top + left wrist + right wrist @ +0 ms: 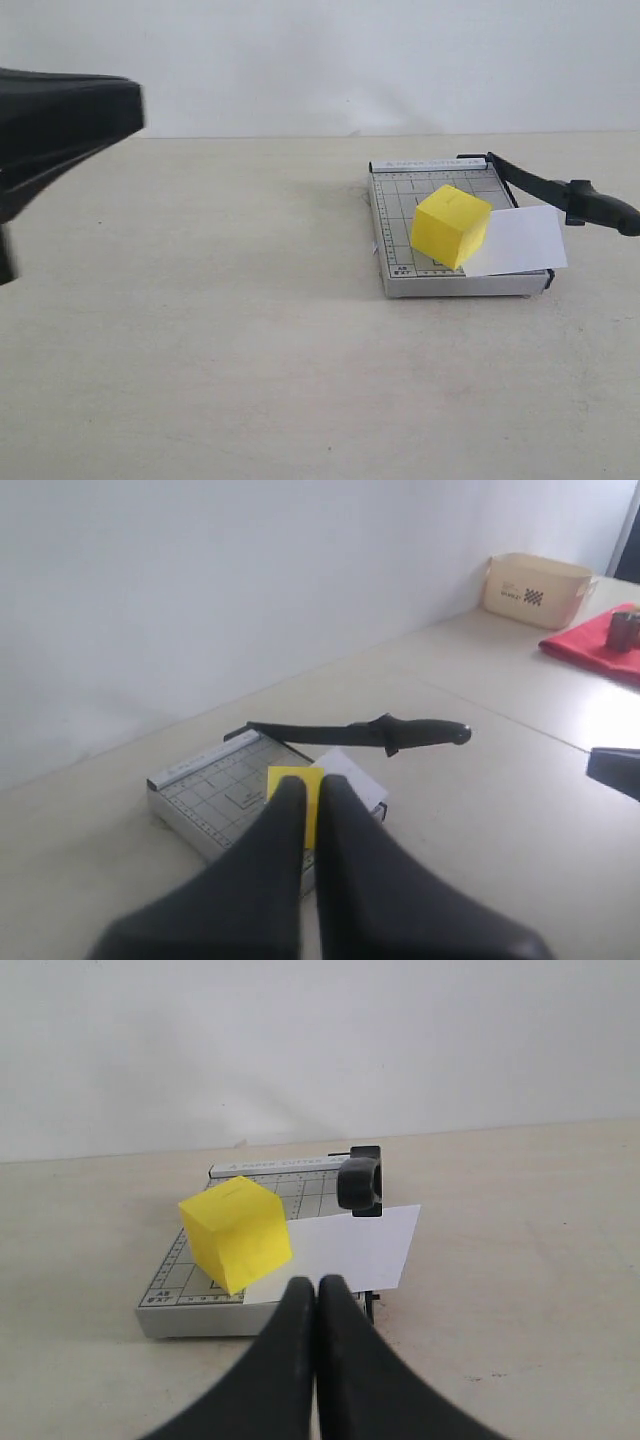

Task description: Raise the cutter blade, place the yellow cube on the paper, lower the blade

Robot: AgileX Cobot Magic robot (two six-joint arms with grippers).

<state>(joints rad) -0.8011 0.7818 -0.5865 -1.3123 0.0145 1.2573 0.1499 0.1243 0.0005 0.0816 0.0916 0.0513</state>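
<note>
Yellow cube: it sits turned a little on the grey trimmer board, near the board's middle. Its right side meets the left edge of the paper. We think one corner rests on the sheet, but no view shows that contact clearly.
Paper: it lies flat on the right part of the board, and its right end sticks out past the cutting edge.
Cutter blade: it is raised off the board, hinged at the far right corner, with the thick handle hanging out beyond the right side, above the paper.
Handling: we judge the blade to be stiff and swinging on its hinge alone, so it should come down along one fixed arc. The cube looks rigid and light, and the paper is thin and would slide easily.
Where to hold: we would use the rounded handle end, taken from the sides or pressed down from above, and stay off the thin arm.
Left gripper: its fingers are closed together on nothing, and it hangs well to the left of the trimmer.
Right gripper: its fingers are also pressed together and empty, on the handle side and clear of the board.
</note>
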